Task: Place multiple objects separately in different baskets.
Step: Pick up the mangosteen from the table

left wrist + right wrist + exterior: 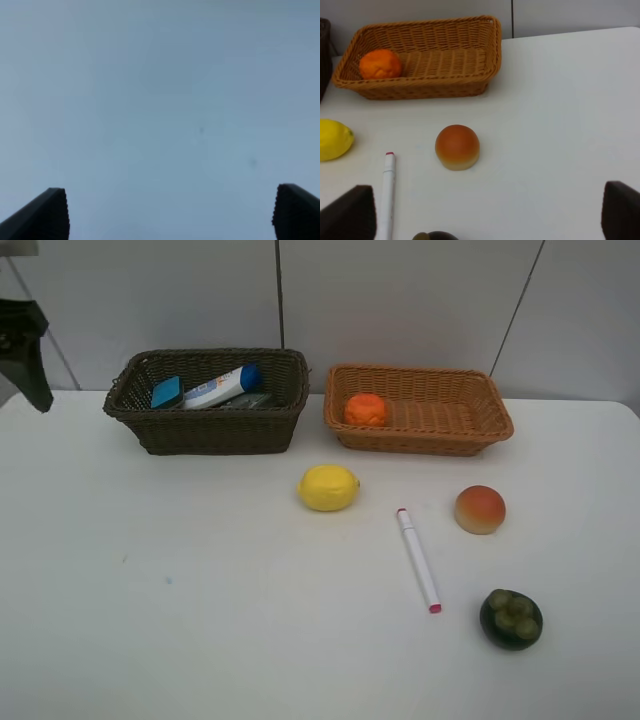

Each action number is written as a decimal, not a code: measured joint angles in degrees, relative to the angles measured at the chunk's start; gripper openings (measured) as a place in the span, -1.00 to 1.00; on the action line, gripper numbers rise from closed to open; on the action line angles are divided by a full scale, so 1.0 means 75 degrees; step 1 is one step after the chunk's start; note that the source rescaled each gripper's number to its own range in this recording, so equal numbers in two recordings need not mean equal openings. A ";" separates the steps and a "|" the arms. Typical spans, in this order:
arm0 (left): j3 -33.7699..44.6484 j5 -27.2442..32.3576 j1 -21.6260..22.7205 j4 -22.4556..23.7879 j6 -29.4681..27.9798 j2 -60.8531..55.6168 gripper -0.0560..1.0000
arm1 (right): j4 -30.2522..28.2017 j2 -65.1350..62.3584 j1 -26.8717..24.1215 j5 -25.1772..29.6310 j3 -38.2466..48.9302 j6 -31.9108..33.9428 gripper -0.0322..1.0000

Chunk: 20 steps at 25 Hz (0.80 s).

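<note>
The dark brown basket [215, 430] holds the black-blue eraser block [166, 392], the white blue-capped tube [222, 387] and the dark green pump bottle [252, 400]. The light orange-tan basket [420, 437] holds the orange [366, 410]. On the table lie the lemon [328, 487], the pink-tipped marker [418, 559], the peach [480, 509] and the mangosteen [511, 618]. My left gripper [172, 215] is open over bare table; its arm [25, 350] is at the far left edge. My right gripper [485, 215] is open and empty, facing the peach [457, 147], with the marker [387, 195] beside it.
The right wrist view also shows the light basket [420, 87] with the orange [380, 64], the lemon [334, 139] and the top of the mangosteen [436, 235]. A grey wall stands behind the baskets. The white table [180, 600] spreads out in front.
</note>
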 joint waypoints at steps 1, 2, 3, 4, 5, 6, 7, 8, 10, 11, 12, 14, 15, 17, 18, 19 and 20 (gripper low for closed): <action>0.0457 0.0000 0.0180 0.0000 0.0000 -0.0520 1.00 | 0.0000 0.0000 0.0000 0.0000 0.0000 0.0000 1.00; 0.0878 0.0000 0.0314 0.0000 0.0000 -0.1044 1.00 | 0.0000 0.0000 0.0000 0.0000 0.0000 0.0000 1.00; 0.1258 0.0006 0.0380 0.0000 0.0027 -0.1567 1.00 | 0.0000 0.0000 0.0000 0.0000 0.0000 0.0000 1.00; 0.1549 0.0006 0.0407 0.0000 0.0093 -0.1988 1.00 | 0.0000 0.0000 0.0000 0.0000 0.0000 0.0000 1.00; 0.1869 0.0006 0.0410 0.0000 0.0210 -0.2485 1.00 | 0.0000 0.0000 0.0000 0.0000 0.0000 0.0000 1.00; 0.2167 0.0014 0.0410 -0.0062 0.0306 -0.2989 1.00 | 0.0000 0.0000 0.0000 0.0000 0.0000 0.0000 1.00; 0.2399 0.0014 0.0410 -0.0123 0.0430 -0.3504 1.00 | 0.0000 0.0000 0.0000 0.0000 0.0000 0.0000 1.00; 0.2665 0.0021 0.0410 -0.0213 0.0549 -0.3935 1.00 | 0.0000 0.0000 0.0000 0.0000 0.0000 0.0000 1.00; 0.3154 0.0029 0.0410 -0.0377 0.0788 -0.5005 1.00 | 0.0000 0.0000 0.0000 0.0000 0.0000 0.0000 1.00; 0.3333 0.0029 0.0410 -0.0444 0.0934 -0.5455 1.00 | 0.0000 0.0000 0.0000 0.0000 0.0000 0.0000 1.00; 0.3530 0.0033 0.0410 -0.0479 0.1105 -0.6001 1.00 | 0.0000 0.0000 0.0000 0.0000 0.0000 0.0000 1.00; 0.3884 0.0043 0.0410 -0.0497 0.1492 -0.7066 1.00 | 0.0000 0.0000 0.0000 0.0000 0.0000 0.0000 1.00; 0.4017 0.0043 0.0410 -0.0497 0.1688 -0.7494 1.00 | 0.0000 0.0000 0.0000 0.0000 0.0000 0.0000 1.00; 0.4330 0.0047 0.0410 -0.0516 0.1944 -0.8442 1.00 | 0.0000 0.0000 0.0000 0.0000 0.0000 0.0000 1.00; 0.4447 0.0047 0.0410 -0.0535 0.2026 -0.8798 1.00 | 0.0000 0.0000 0.0000 0.0000 0.0000 0.0000 1.00; 0.4583 0.0047 0.0410 -0.0554 0.2061 -0.9189 1.00 | 0.0000 0.0000 0.0000 0.0000 0.0000 0.0000 1.00; 0.4711 0.0047 0.0410 -0.0561 0.2072 -0.9555 1.00 | 0.0000 0.0000 0.0000 0.0000 0.0000 0.0000 1.00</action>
